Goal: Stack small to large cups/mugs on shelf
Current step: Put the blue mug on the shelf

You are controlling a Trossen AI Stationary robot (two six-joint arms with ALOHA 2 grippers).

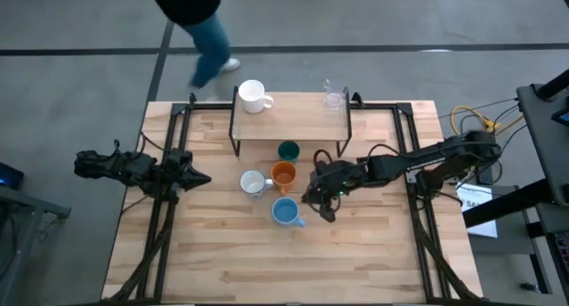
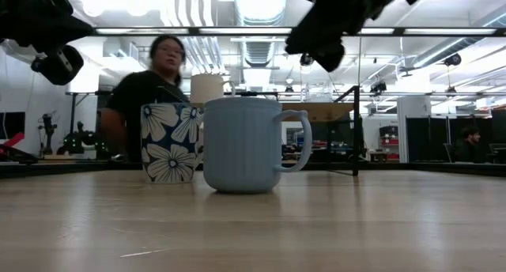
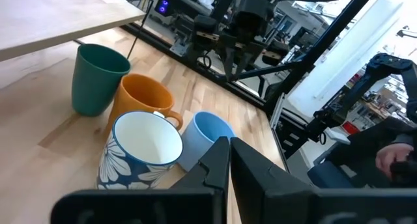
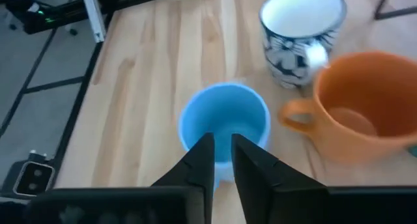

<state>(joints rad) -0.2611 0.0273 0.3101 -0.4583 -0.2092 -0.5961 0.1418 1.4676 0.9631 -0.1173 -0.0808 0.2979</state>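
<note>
On the shelf (image 1: 289, 124) stand a white mug (image 1: 253, 96) and a clear glass (image 1: 334, 98). In front of the shelf, on the table, stand a dark green cup (image 1: 288, 151), an orange mug (image 1: 283, 173), a flower-patterned white mug (image 1: 253, 182) and a light blue mug (image 1: 284, 211). My right gripper (image 1: 320, 202) hangs above and just right of the light blue mug (image 4: 225, 123), its fingers all but together, well clear of the mug (image 2: 245, 144) in the low view. My left gripper (image 1: 200, 177) waits left of the mugs, shut.
A person (image 2: 154, 90) moves behind the table's far edge. The shelf's black legs (image 1: 236, 146) stand well to the left and right of the green cup. Bare tabletop (image 1: 267, 261) lies toward the near edge. Black frame rails (image 1: 160, 226) run along both sides.
</note>
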